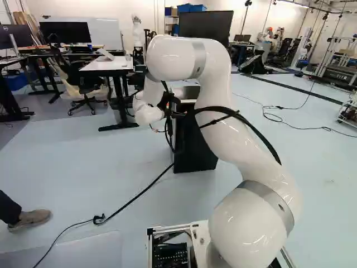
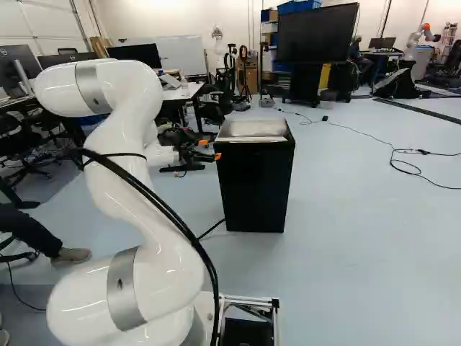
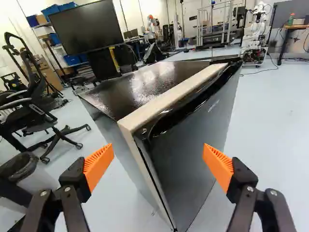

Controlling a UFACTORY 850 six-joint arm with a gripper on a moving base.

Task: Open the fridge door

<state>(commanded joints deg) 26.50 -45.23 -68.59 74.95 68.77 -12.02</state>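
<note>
- Reaching forward from the joint at the foot of the right base view, the white robot arm holds its black two-fingered gripper just left of the compact fridge's upper corner. The black compact fridge stands upright on the pale blue floor, near the middle of this view. A large flat screen stands well behind it, to the right.

- In the left base view the arm rises right of the middle and bends over the room, its upper part hiding some of the fridge, which sits near the middle behind it. A black floor cable runs from beside the fridge's base toward the lower left. Farther back, a white-topped desk stands left of the arm, with a wheeled office chair by its side.

- The wrist view shows the gripper released: its two orange ribbed pads stand wide apart, with nothing clasped between them. Ahead, one upright corner of the fridge shows through the gap, apart from both pads. The flat fridge door meets the body at that corner along a narrow seam. A pale strip runs along the top beside the door's dark upper edge, next to the glossy dark top panel.
</note>
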